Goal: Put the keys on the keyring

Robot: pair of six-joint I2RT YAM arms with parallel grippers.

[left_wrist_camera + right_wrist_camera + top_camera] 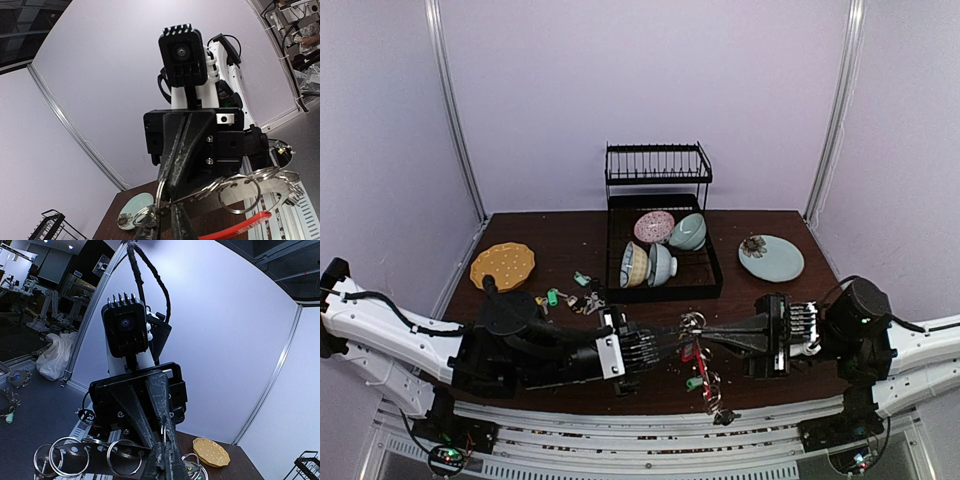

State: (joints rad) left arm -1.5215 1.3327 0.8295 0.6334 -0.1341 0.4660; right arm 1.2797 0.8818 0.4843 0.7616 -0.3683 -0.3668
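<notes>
Front centre of table, top view: left gripper point(667, 343) and right gripper point(713, 340) meet tip to tip, with the keyring point(691, 351) between them. Loose keys point(582, 300) lie left of the dish rack point(660, 250). A green-tagged key point(694, 383) sits low by the ring.
Left wrist view adds: right gripper's fingers point(175, 150) pinched nearly closed on the ring wire, split rings point(240, 192), red sleeve point(235, 231), teal plate point(131, 212).
Right wrist view adds: left gripper's fingers point(160, 400) likewise narrowed, probably clamping the ring, and a yellow plate point(211, 451).
Tag lettering too small to read
</notes>
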